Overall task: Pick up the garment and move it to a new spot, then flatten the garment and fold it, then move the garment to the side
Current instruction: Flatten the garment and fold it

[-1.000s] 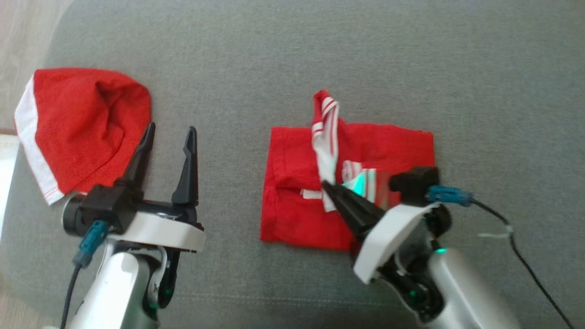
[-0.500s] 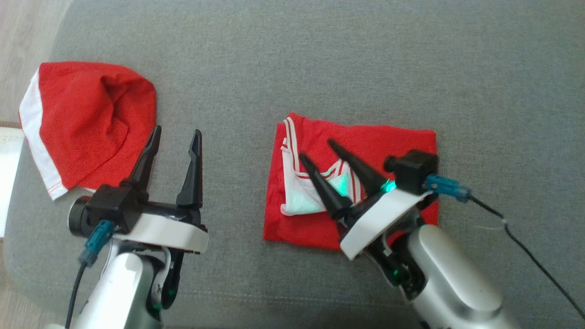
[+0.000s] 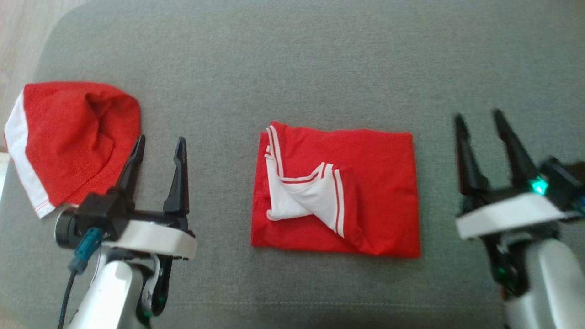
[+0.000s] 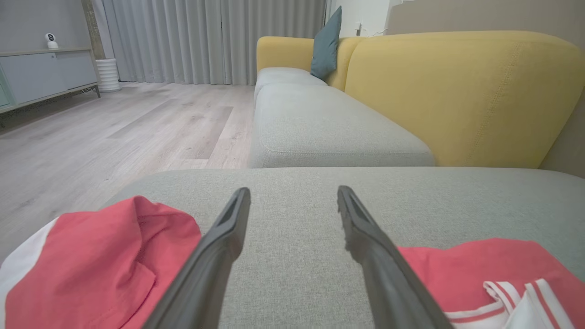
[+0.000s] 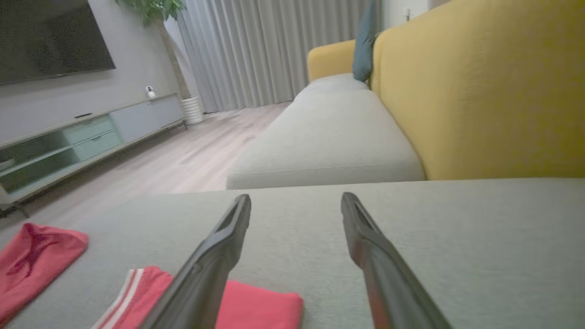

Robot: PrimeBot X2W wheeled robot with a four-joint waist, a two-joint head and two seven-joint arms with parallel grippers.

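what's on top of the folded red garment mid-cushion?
A white flap with red stripes lies turned over the folded red garment. Nothing else rests on it. The layers beneath the flap are covered.

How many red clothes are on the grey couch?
2. A folded red fabric garment with white striped trim lies in the middle of the grey fabric sofa cushion; a crumpled red mesh garment with a white band lies near its left edge.

Two red garments (image 3: 336, 192) (image 3: 73, 141), two pincers (image 3: 161, 138) (image 3: 477, 114), one teal cushion (image 4: 325, 43).
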